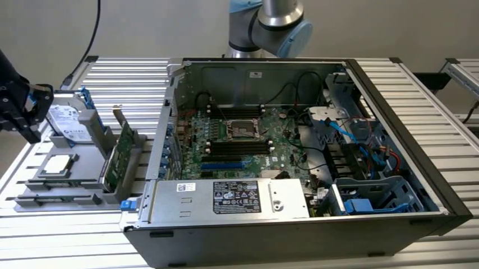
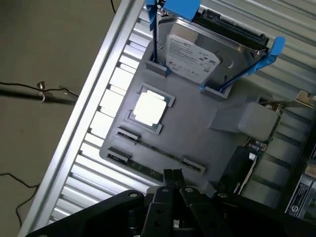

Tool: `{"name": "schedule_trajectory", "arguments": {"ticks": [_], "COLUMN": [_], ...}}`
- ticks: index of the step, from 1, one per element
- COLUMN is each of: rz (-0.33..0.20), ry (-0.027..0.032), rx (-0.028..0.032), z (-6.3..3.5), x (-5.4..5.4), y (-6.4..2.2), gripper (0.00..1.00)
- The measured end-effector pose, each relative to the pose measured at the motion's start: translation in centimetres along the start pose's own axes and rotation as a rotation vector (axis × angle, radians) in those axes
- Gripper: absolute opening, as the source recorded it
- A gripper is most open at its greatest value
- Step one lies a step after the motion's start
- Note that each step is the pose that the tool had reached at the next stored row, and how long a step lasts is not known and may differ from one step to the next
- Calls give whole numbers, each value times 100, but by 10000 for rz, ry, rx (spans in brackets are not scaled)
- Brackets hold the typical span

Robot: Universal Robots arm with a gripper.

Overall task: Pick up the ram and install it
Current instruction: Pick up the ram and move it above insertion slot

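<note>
Green and thin, the ram (image 2: 159, 154) sits in a long slot of the grey holder tray (image 2: 197, 121), just beside the square silver processor (image 2: 149, 108). My claw (image 2: 172, 176) hangs high over the tray, its tips pressed together and gripping nothing. The open computer case (image 1: 247, 78) stands on the exterior view's right.

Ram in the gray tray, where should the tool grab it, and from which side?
Pinch the ram by its flat faces, mid-length on the top edge, coming straight down: it seems to stand on edge in the tray, ends in holders.
</note>
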State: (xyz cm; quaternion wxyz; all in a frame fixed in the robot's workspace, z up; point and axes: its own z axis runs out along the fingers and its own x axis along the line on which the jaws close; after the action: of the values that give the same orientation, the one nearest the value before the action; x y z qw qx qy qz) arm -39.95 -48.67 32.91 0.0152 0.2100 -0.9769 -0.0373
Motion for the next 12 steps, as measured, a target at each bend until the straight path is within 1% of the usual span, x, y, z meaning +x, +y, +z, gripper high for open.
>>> {"name": "schedule_trajectory", "arguments": {"ticks": [12], "rz": [-2180], "ry": [165], "rx": [11], "z": [42], "x": [-1], "y": [-4], "gripper": [11]}}
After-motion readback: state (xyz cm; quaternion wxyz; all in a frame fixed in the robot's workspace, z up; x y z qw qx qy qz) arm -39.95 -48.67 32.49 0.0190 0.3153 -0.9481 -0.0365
